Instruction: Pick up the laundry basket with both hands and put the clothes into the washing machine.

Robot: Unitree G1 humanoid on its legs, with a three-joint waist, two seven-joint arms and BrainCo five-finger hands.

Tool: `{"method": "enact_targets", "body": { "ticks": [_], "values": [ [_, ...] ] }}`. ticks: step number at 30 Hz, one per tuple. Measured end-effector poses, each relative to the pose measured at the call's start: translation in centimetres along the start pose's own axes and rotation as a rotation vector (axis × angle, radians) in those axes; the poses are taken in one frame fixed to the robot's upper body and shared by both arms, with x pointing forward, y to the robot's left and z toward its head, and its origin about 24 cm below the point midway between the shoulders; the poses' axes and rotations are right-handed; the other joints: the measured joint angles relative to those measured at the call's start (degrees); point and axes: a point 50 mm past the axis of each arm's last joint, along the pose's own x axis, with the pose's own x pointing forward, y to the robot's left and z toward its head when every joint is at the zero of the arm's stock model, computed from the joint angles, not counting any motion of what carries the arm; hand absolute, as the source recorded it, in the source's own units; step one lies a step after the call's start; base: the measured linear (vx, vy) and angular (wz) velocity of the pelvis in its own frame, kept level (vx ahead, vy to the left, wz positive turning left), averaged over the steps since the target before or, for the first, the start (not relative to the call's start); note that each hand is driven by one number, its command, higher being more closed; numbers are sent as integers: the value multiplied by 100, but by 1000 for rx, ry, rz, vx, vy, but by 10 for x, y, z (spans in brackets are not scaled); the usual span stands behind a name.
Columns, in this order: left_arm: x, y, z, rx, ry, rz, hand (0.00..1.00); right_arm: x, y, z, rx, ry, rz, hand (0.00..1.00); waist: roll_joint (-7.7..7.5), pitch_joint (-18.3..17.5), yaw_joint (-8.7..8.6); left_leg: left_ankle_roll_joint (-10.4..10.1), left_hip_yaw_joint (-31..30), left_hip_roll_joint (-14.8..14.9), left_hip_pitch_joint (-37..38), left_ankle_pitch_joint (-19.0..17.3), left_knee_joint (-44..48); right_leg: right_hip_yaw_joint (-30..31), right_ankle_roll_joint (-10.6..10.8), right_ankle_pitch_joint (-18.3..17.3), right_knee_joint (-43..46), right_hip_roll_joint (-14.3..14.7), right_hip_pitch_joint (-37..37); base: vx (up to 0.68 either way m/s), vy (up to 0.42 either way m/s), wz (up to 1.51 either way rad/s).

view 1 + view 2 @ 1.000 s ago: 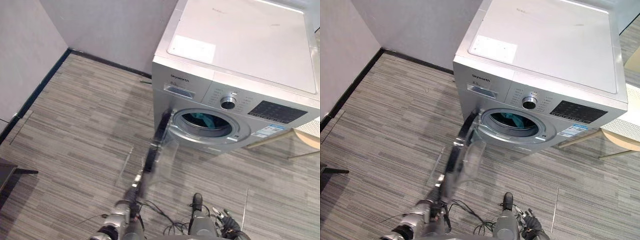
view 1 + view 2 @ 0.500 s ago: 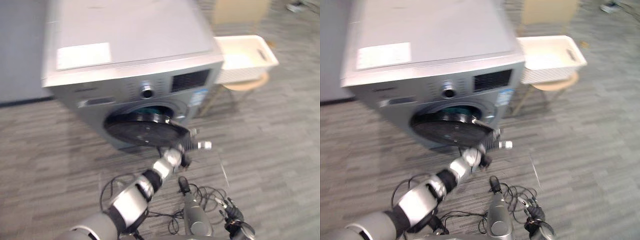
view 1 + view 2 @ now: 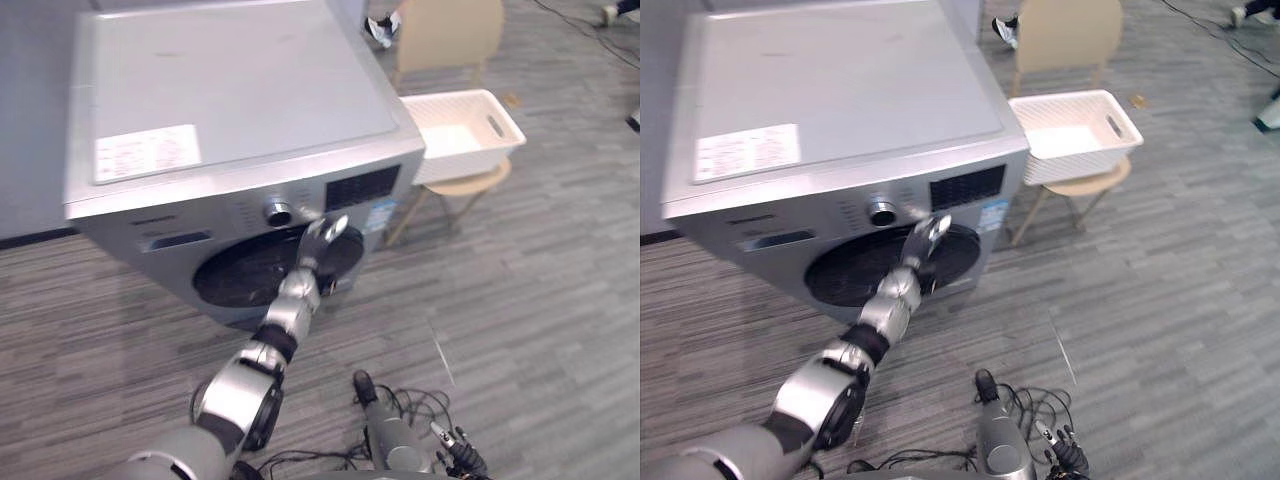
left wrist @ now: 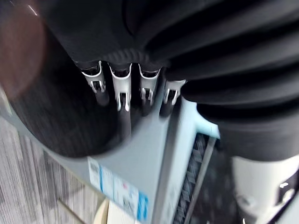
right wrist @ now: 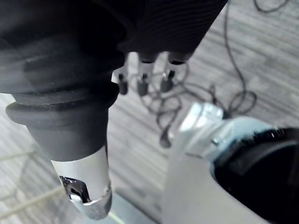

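Observation:
The silver washing machine [image 3: 230,110] stands in front of me with its dark round door [image 3: 240,280] swung against the front. My left hand [image 3: 318,243] rests flat on the door's right edge, fingers [image 4: 122,91] straight against the dark glass. The white laundry basket [image 3: 1075,135] sits on the seat of a beige chair to the right of the machine; nothing shows inside it. My right hand [image 3: 1060,462] hangs low over the floor, its fingers [image 5: 142,84] relaxed and holding nothing.
The beige chair's back stands behind the basket. A person's shoes [image 3: 1005,30] show beside the chair, and more shoes [image 3: 1240,15] lie at the far right. Striped grey carpet [image 3: 540,290] spreads to the right of the machine.
The camera has swung right. The door, wide open a second ago and half shut after that, now lies against the machine, with my left hand following it in.

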Motion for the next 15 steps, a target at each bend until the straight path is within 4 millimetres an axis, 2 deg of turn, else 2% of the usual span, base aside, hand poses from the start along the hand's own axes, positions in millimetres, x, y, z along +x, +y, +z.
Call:
{"method": "enact_targets", "body": {
  "ticks": [1, 2, 4, 5, 6, 9, 11, 13, 15],
  "values": [
    [-7, 7, -13, -13, 32, 18, 0, 0, -1, -2, 2, 8, -4, 0, 17, -10, 10, 2, -110, -29, 61, 2, -1, -147, -22, -37, 1, -44, 102, 19, 30, 68],
    [-19, 19, -36, -26, 89, 48, 0, 0, -3, -3, 5, 14, -13, 0, 75, -40, 101, 7, -276, -64, 78, 7, 1, -297, -28, -58, 0, -98, 233, 34, 56, 84],
    [-63, 51, -95, -6, 264, 110, 0, 0, -13, -2, 19, 22, -54, 0, 209, -176, 231, 17, -715, -208, 51, 1, 0, -643, 99, -232, -23, -290, 542, 37, 60, 96],
    [-74, 58, -107, 7, 308, 112, 0, 1, -15, -1, 20, 25, -62, 0, 232, -186, 280, 45, -812, -260, 47, -15, 0, -735, 114, -295, -29, -354, 629, 29, 46, 89],
    [-96, 73, -128, 42, 387, 117, 0, 2, -17, 0, 14, 32, -71, 0, 283, -223, 351, 50, -1021, -330, 9, -18, 0, -911, 166, -361, -45, -449, 746, 22, 38, 73],
    [-138, 101, -158, 76, 534, 135, 0, 4, -18, 1, 9, 47, -79, 0, 334, -254, 536, 67, -1437, -396, 8, -6, 0, -1298, 167, -360, -125, -556, 1116, 12, 24, 78],
    [-166, 122, -175, 50, 628, 213, 0, 3, -22, -3, 6, 70, -100, 0, 329, -278, 622, 117, -1918, -403, 5, 31, 1, -1763, 177, -370, -140, -578, 1490, 9, -2, 97],
    [-181, 135, -182, 70, 689, 262, 0, 2, -29, -6, 0, 93, -123, 0, 316, -294, 756, 158, -2182, -405, 13, 61, 2, -2028, 176, -423, -133, -579, 1709, -5, -17, 87],
    [-200, 151, -190, 85, 750, 330, 0, 2, -31, -8, -8, 116, -137, 0, 293, -287, 770, 195, -2535, -403, -4, 90, 87, -2306, 172, -630, 40, -588, 1921, -23, -31, 81]
  ]
}}
